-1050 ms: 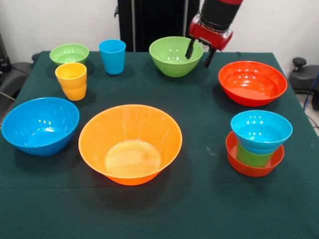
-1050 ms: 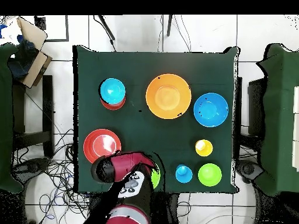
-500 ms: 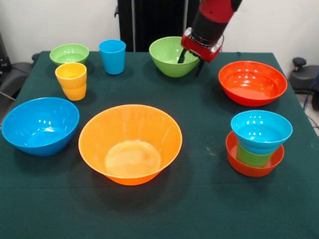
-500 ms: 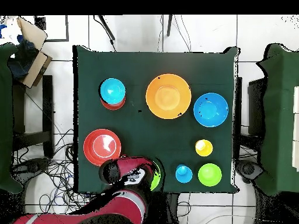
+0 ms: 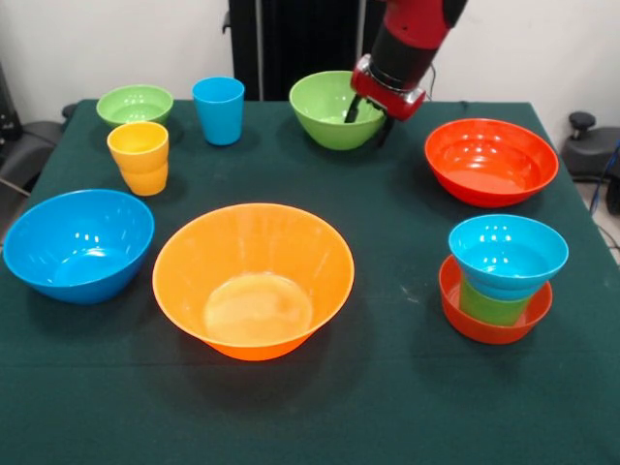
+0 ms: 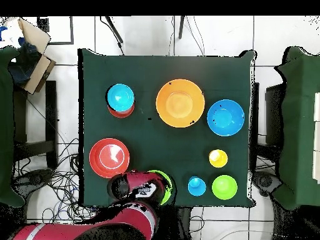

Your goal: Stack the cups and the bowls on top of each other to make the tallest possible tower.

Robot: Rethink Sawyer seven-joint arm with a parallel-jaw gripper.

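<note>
Right now I see the table [image 5: 387,387] under its dark green cloth, and I place everything from the fingers [image 5: 352,108]. Biggest is the orange bowl [image 5: 253,279], well in front of them toward the camera. To its left sits the large blue bowl [image 5: 77,242], far from the fingers. The red bowl [image 5: 490,160] lies just to their right. The green bowl [image 5: 334,108] is right at them: the gripper [image 5: 368,118] straddles its right rim, fingers spread apart, one inside and one outside, pinching nothing that I can make out. The tower [image 5: 500,277], a blue bowl over a green piece in a red-orange bowl, stands well forward and right. Far left are the small green bowl [image 5: 135,104], yellow cup [image 5: 139,157] and blue cup [image 5: 219,109].
</note>
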